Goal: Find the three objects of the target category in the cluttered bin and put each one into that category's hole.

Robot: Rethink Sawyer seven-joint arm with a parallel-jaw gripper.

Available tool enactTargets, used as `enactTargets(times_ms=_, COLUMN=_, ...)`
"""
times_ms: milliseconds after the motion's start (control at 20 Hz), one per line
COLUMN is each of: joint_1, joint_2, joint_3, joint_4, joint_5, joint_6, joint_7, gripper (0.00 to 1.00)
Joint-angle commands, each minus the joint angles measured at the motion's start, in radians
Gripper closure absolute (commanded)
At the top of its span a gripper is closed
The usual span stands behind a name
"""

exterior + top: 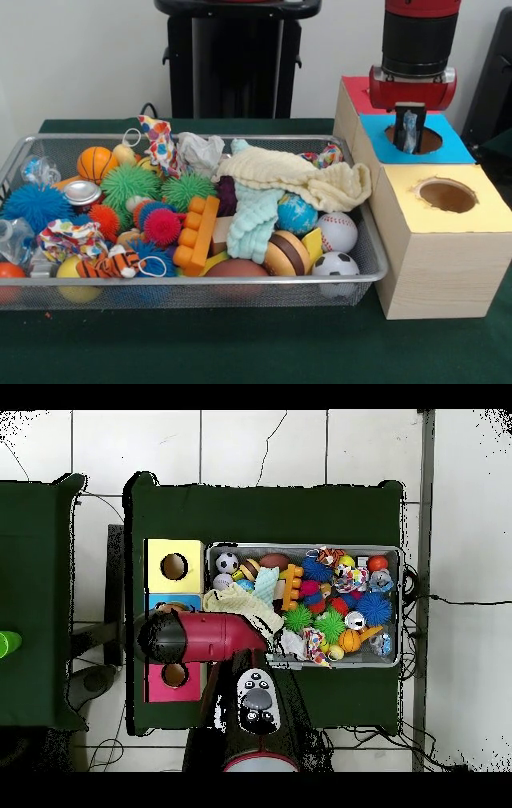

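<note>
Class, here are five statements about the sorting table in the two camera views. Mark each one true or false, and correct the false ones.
1. The gripper hangs over the hole in the blue-topped box. True; something pale and clear shows between its tips.
2. The yellow-topped box has a toy stuck in its hole. False; that hole looks empty.
3. A shiny silver can lies in the wire mesh bin, near an orange basketball. True.
4. The cream cloth is folded on the table beside the bin. False; it is draped over the toys inside the bin.
5. A soccer ball sits at the bin's front corner nearest the boxes. True.
</note>
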Motion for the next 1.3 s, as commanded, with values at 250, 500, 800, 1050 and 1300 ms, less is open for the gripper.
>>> enactTargets(times_ms=250, joint_1=-0.03, joint_2=0.362, joint_3=0.008, joint_4=-0.07, joint_5=-0.074, joint_6=-0.242, joint_7=0.102, gripper=1.0)
enactTargets(times_ms=500, joint_1=-0.026, joint_2=0.39, joint_3=-0.001, joint_4=-0.088, joint_5=-0.083, joint_6=-0.282, joint_7=0.106, gripper=1.0)
enactTargets(times_ms=800, joint_1=-0.013, joint_2=0.442, joint_3=-0.021, joint_4=-0.132, joint_5=-0.093, joint_6=-0.312, joint_7=0.105, gripper=1.0)
enactTargets(times_ms=1050, joint_1=-0.02, joint_2=0.463, joint_3=-0.019, joint_4=-0.152, joint_5=-0.097, joint_6=-0.308, joint_7=0.099, gripper=1.0)
enactTargets(times_ms=1300, joint_1=-0.034, joint_2=0.491, joint_3=-0.012, joint_4=-0.178, joint_5=-0.099, joint_6=-0.293, joint_7=0.093, gripper=1.0)
